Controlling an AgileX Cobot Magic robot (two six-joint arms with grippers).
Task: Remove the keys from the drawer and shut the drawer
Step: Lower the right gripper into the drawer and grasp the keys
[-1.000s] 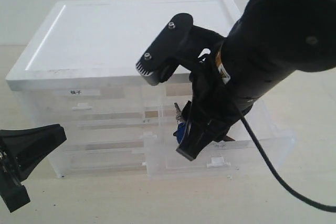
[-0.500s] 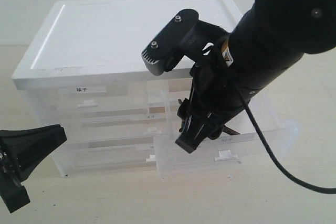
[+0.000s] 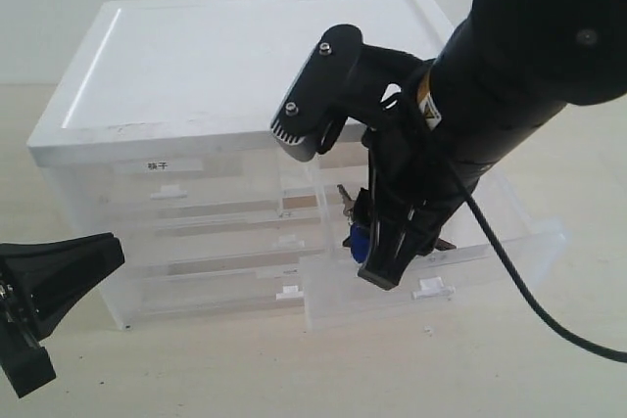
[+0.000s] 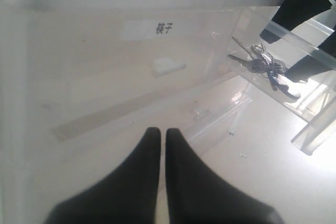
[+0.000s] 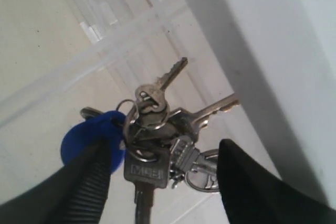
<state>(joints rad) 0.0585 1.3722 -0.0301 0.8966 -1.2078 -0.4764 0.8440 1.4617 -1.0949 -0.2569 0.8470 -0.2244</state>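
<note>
The keys (image 5: 157,124) lie on the floor of the pulled-out drawer (image 3: 490,261), silver blades fanned out and the blue fob (image 5: 86,135) at one side. My right gripper (image 5: 164,148) reaches down into the drawer and stands open, one finger on each side of the bunch, the ribbed finger against the fob. In the exterior view the keys (image 3: 350,212) show just beside the right gripper (image 3: 384,273). The left wrist view shows the keys (image 4: 265,69) through the clear drawer wall. My left gripper (image 4: 158,132) is shut and empty, low at the front left (image 3: 98,256).
The white-topped cabinet (image 3: 245,56) of translucent drawers stands on a pale table. A drawer with a small white label (image 3: 174,165) is shut at the upper left. The open drawer's white tab handle (image 3: 431,288) faces the table's front.
The cabinet and open drawer have shifted a little to the right in the exterior view, and my right gripper moved right with them. The blue fob shows again. The left gripper has not moved.
</note>
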